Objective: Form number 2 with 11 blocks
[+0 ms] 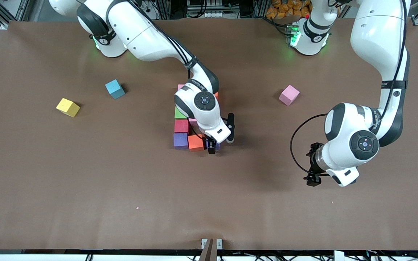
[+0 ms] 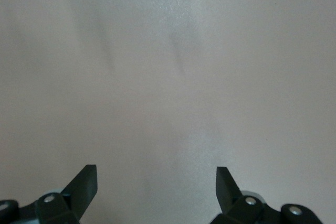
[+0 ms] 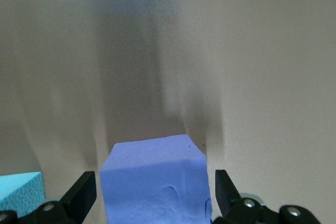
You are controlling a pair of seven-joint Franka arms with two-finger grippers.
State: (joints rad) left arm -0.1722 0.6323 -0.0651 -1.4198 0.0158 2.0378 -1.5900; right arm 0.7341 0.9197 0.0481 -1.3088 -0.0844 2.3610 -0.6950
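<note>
A cluster of blocks lies mid-table, partly hidden by my right arm: pink (image 1: 181,87), green (image 1: 180,114), red (image 1: 181,126), purple (image 1: 180,140) and orange (image 1: 195,142) cubes edge to edge. My right gripper (image 1: 212,148) is down at the cluster's corner nearest the front camera. In the right wrist view its open fingers (image 3: 86,190) straddle a blue-violet cube (image 3: 155,182) on the table, with small gaps either side. My left gripper (image 1: 312,179) is open and empty (image 2: 156,179) over bare table toward the left arm's end.
Loose cubes lie apart from the cluster: a yellow one (image 1: 68,107) and a light blue one (image 1: 115,88) toward the right arm's end, a pink one (image 1: 289,95) toward the left arm's end. A light blue cube corner (image 3: 18,192) shows beside the blue-violet cube.
</note>
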